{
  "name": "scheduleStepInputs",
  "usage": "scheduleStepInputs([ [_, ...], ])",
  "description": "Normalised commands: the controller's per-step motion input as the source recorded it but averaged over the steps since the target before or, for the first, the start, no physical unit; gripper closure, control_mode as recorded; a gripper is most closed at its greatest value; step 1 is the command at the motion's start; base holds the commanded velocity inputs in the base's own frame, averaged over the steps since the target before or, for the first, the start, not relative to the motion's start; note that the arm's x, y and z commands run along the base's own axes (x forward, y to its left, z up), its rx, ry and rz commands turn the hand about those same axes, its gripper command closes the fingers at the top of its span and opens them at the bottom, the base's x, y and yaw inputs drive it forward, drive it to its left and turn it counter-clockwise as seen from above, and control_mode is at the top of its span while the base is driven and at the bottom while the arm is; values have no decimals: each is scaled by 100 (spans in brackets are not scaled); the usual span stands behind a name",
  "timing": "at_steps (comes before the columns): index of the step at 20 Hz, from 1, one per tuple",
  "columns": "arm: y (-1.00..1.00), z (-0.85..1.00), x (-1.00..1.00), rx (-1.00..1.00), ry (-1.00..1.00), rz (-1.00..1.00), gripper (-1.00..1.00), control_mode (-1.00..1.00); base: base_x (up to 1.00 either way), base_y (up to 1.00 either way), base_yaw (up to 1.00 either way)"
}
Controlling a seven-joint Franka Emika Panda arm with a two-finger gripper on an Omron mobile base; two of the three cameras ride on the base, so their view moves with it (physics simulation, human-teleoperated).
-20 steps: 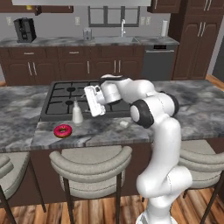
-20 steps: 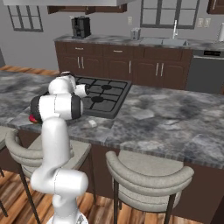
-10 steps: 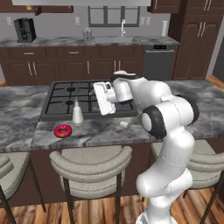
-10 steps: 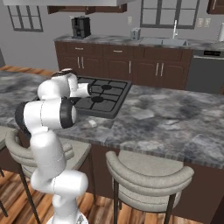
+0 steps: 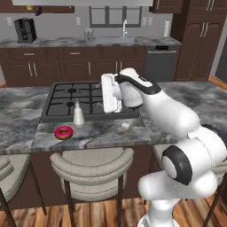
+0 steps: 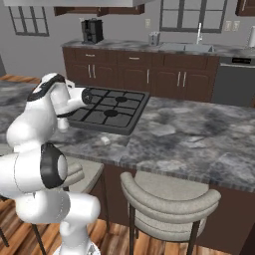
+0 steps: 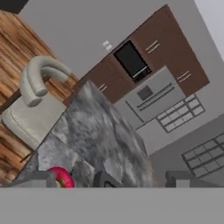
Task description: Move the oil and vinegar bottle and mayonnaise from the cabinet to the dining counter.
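The oil and vinegar bottle (image 5: 78, 114) stands left of the gripper (image 5: 109, 93) — apart — whose jaw state I cannot tell.

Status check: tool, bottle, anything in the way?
Tool over the cooktop, empty, jaw state unclear. Bottle upright on the dining counter, at cooktop's near edge. Donut sits just in front of it.

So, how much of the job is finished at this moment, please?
Done: the oil and vinegar bottle stands on the dining counter, at the cooktop's front edge, behind the donut. In hand: apparently nothing; the arm's white hand is raised over the cooktop beside the bottle. Whether the gripper is open I cannot tell. Left: the mayonnaise, which I cannot see on the counter.
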Motion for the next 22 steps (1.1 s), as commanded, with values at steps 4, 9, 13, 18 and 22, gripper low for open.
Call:
scheduleStepInputs([
  [4,-7,62,-47,8,56,-52,-100,-100,0,0,0],
  [9,-3,58,-35,8,61,-54,-100,-100,0,0,0],
  [13,-2,49,-46,5,56,-53,-100,-100,0,0,0],
  [18,-17,37,-43,0,51,-51,-100,-100,0,0,0],
  [22,-53,5,-67,0,30,-46,-100,-100,0,0,0],
])
